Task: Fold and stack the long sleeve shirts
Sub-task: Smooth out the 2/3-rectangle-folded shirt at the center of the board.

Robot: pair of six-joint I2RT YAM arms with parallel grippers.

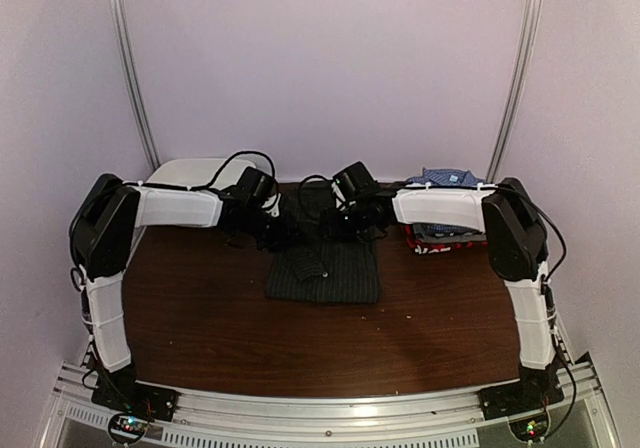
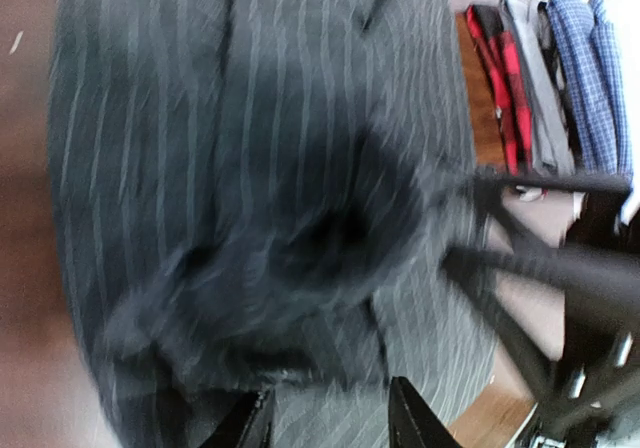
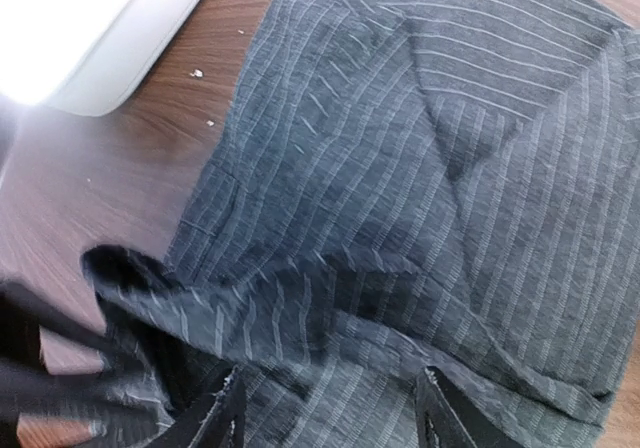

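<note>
A black pinstriped long sleeve shirt (image 1: 323,268) lies partly folded mid-table. Both grippers hover over its middle. My left gripper (image 1: 272,234) is open in its wrist view (image 2: 330,408), fingers apart above striped cloth, a blurred bunched fold (image 2: 300,258) just ahead of the tips. My right gripper (image 1: 345,230) is open too (image 3: 330,398), jaws wide over a loose fold of the same shirt (image 3: 420,168), gripping nothing. Folded shirts are stacked (image 1: 440,218) at the back right: red-black (image 2: 500,88), grey (image 2: 535,88) and blue checked (image 2: 590,78).
A white plastic tub (image 1: 195,173) stands at the back left, also seen in the right wrist view (image 3: 90,28). Bare brown tabletop (image 1: 330,348) shows in front of the shirt. White walls with metal rails enclose the back and sides.
</note>
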